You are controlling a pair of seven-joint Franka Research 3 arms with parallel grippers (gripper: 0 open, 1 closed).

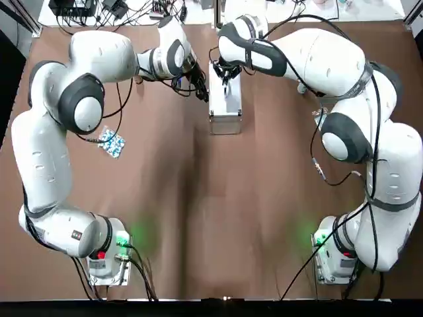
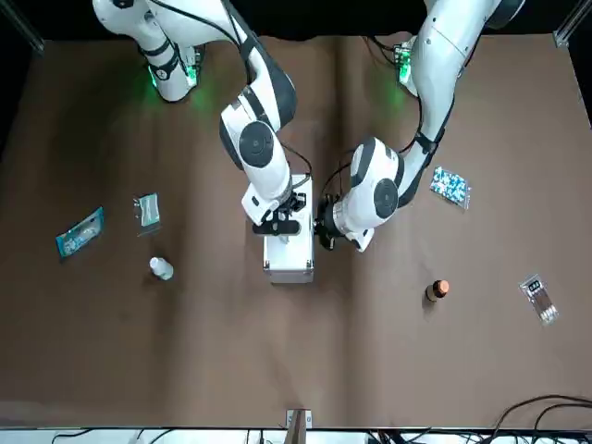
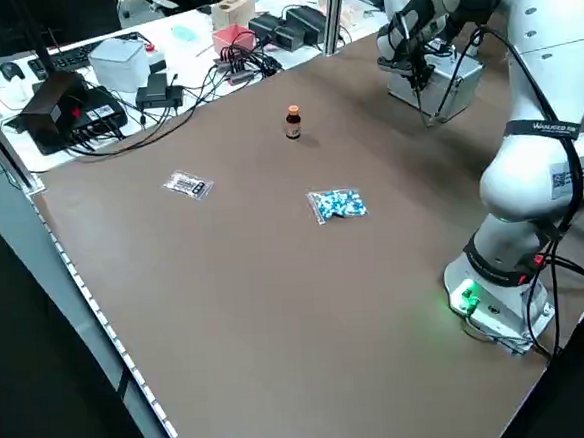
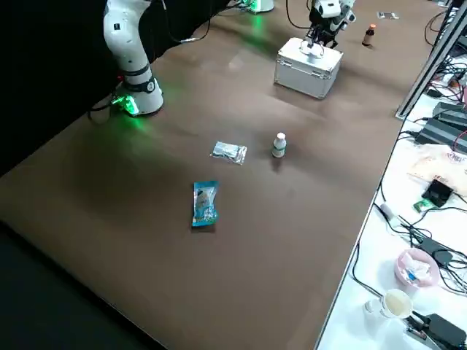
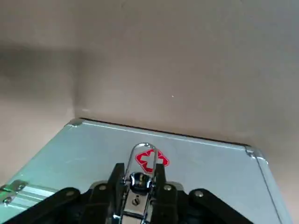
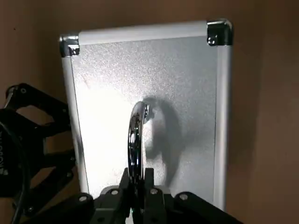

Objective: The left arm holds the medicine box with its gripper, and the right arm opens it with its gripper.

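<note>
The medicine box (image 1: 225, 111) is a silver aluminium case lying closed at the far middle of the table, also in the front view (image 2: 289, 254). My left gripper (image 1: 202, 91) is at the box's left side. In the left wrist view (image 5: 136, 183) it is shut on a metal latch beside a red cross (image 5: 151, 160). My right gripper (image 1: 227, 79) comes down on the lid. The right wrist view shows it (image 6: 137, 186) shut on the chrome carry handle (image 6: 136, 135).
A blue-white blister pack (image 1: 111, 142) lies on the robot's left. The front view shows a brown bottle (image 2: 437, 290), a small packet (image 2: 538, 298), a white bottle (image 2: 161, 268), a silver sachet (image 2: 146, 210) and a blue packet (image 2: 80, 232).
</note>
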